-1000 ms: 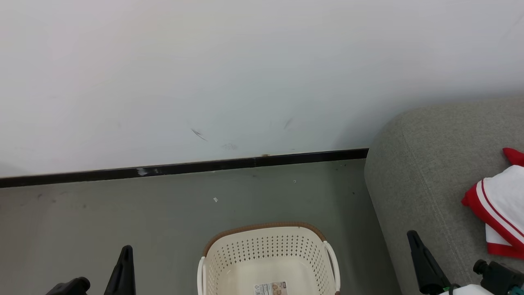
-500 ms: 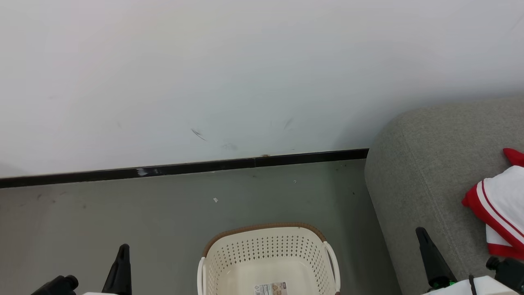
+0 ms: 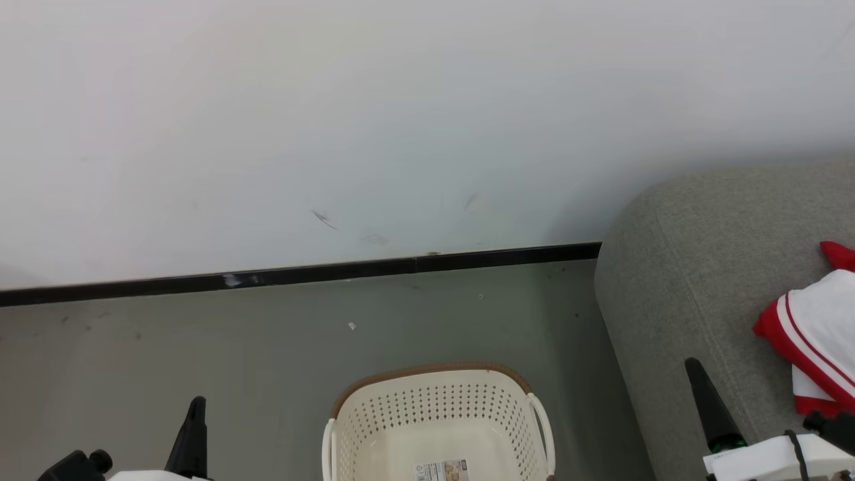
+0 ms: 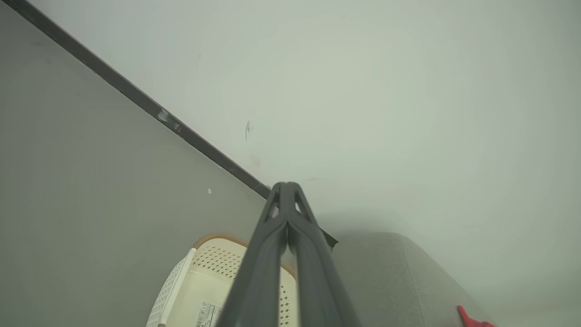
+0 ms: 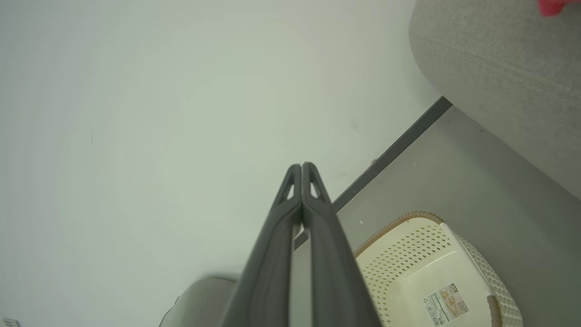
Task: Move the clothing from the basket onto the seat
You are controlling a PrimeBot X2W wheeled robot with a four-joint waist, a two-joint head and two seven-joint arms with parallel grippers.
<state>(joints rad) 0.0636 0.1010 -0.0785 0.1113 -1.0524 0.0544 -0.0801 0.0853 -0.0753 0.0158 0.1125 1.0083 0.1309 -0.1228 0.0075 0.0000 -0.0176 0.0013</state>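
Right of the closed, empty right gripper (image 5: 302,167), clothing (image 3: 811,334) lies on the seat (image 3: 695,267). The left gripper (image 4: 286,185) is closed and empty too.

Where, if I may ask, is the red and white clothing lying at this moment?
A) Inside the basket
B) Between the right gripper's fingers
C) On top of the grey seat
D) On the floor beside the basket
C: the clothing lies on the seat, the part of the basket in view holds only a label, and the right gripper is shut on nothing.
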